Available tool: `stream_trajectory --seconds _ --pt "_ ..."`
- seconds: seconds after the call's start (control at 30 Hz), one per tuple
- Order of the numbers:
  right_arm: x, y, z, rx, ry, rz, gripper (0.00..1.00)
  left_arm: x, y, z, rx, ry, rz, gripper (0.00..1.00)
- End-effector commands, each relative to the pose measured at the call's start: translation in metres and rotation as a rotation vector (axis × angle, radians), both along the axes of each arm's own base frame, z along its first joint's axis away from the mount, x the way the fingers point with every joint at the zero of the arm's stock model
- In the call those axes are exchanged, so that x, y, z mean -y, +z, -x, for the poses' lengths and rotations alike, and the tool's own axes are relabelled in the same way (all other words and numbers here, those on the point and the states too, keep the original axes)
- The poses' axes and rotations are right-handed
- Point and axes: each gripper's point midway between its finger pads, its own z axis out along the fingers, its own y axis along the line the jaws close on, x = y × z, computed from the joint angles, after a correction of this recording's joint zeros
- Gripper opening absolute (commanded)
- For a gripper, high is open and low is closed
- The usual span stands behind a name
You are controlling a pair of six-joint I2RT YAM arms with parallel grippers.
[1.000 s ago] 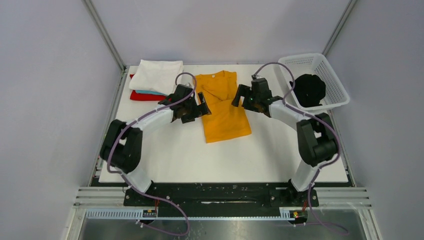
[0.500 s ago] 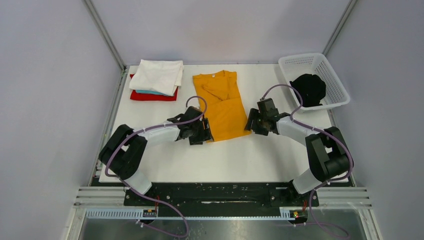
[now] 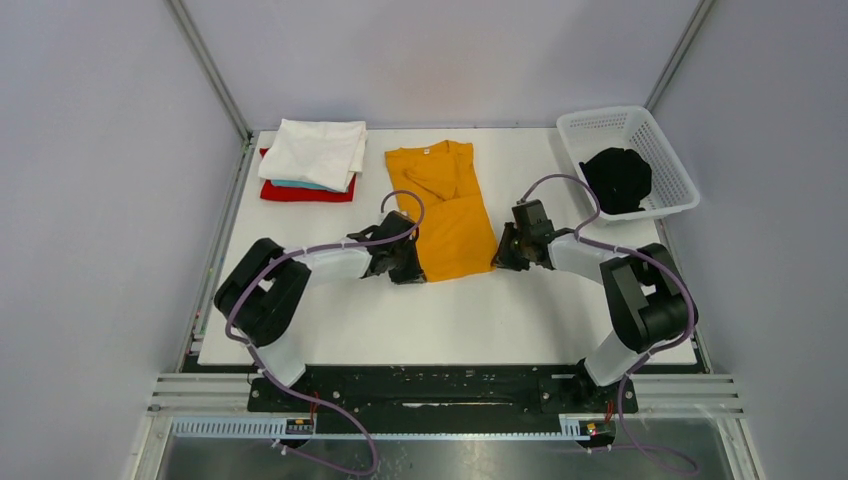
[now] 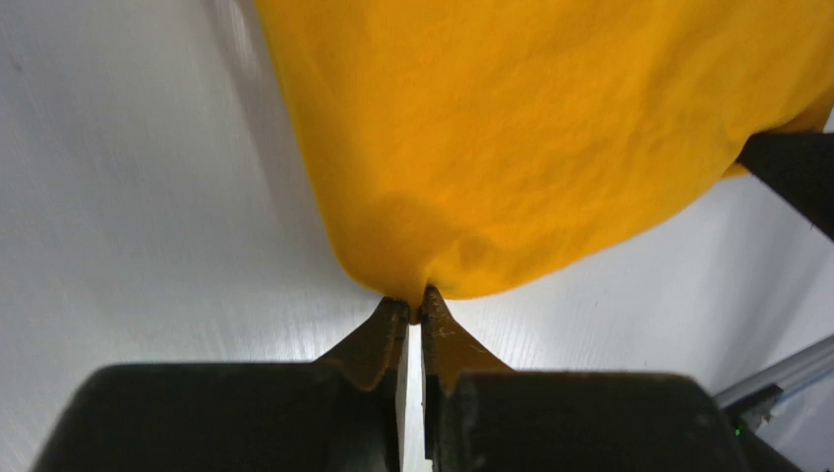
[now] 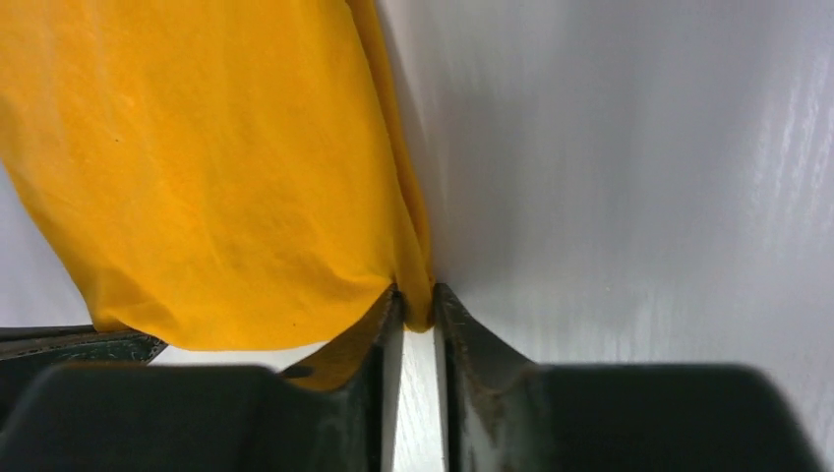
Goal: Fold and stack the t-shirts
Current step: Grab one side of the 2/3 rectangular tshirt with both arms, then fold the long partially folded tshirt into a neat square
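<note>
Left arm [image 3: 330,265] and right arm [image 3: 580,255] both reach in from the near edge, low over the white counter [image 3: 450,320].

Left jaws: almost fully closed, tips pinching the near-left corner of the mustard-yellow t-shirt [image 3: 445,205]. In the left wrist view the cloth [image 4: 551,147] puckers right at the tips.

Right jaws: narrow gap only, with a fold of the shirt's near-right edge clamped between the tips. In the right wrist view the cloth [image 5: 216,167] runs away to the left of the grip.

The shirt lies flat mid-counter as a long strip, hem toward the arms, collar at the far end with a small neck label [image 3: 427,152]. One sleeve is folded in across the chest.

Far left: folded stack with a white t-shirt [image 3: 318,150] on top, a light-blue t-shirt [image 3: 300,185] edge showing under it and a red t-shirt [image 3: 290,193] at the bottom.

Far right: a white lattice basket [image 3: 672,160] with a black t-shirt [image 3: 618,178] bunched inside.
</note>
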Motion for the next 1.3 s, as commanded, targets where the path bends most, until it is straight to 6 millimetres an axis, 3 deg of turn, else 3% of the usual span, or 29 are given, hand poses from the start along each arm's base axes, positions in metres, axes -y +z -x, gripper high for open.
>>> stream_trajectory --seconds 0.0,0.1,0.2,0.3,0.43,0.57,0.67,0.73,0.83,0.97,1.07,1.27 --pt "0.001 -0.014 0.003 -0.029 -0.002 0.007 0.16 -0.009 -0.013 -0.012 0.017 0.017 -0.105 0.00" --pt "0.002 -0.008 0.008 -0.017 0.001 -0.001 0.02 -0.010 -0.008 -0.008 0.040 0.003 -0.086 0.00" --pt "0.001 0.006 0.020 0.003 0.022 -0.038 0.00 -0.016 -0.004 0.008 0.051 -0.027 -0.087 0.00" --pt "-0.006 0.015 0.045 -0.016 0.070 -0.111 0.00 -0.024 -0.008 0.037 0.041 -0.056 -0.092 0.00" --pt "0.002 0.012 0.091 -0.073 0.088 -0.143 0.00 -0.026 -0.009 0.083 -0.003 -0.092 -0.050 0.00" --pt "0.006 0.008 0.150 -0.149 0.127 -0.177 0.00 -0.024 0.001 0.131 -0.014 -0.149 -0.004 0.00" --pt "0.001 0.017 0.190 -0.199 0.177 -0.225 0.00 -0.018 0.023 0.156 0.002 -0.195 0.051 0.00" --pt "-0.006 0.032 0.204 -0.206 0.209 -0.283 0.00 -0.013 0.044 0.166 0.043 -0.222 0.100 0.00" --pt "-0.005 0.063 0.199 -0.111 0.199 -0.310 0.00 -0.014 0.073 0.164 0.127 -0.221 0.139 0.00" --pt "-0.010 0.113 0.176 0.067 0.236 -0.327 0.00 -0.014 0.118 0.142 0.274 -0.206 0.156 0.00" --pt "-0.013 0.140 0.154 0.140 0.248 -0.296 0.00 -0.016 0.144 0.116 0.337 -0.183 0.153 0.00" --pt "-0.021 0.175 0.108 0.191 0.251 -0.219 0.00 -0.030 0.183 0.051 0.457 -0.082 0.127 0.00"
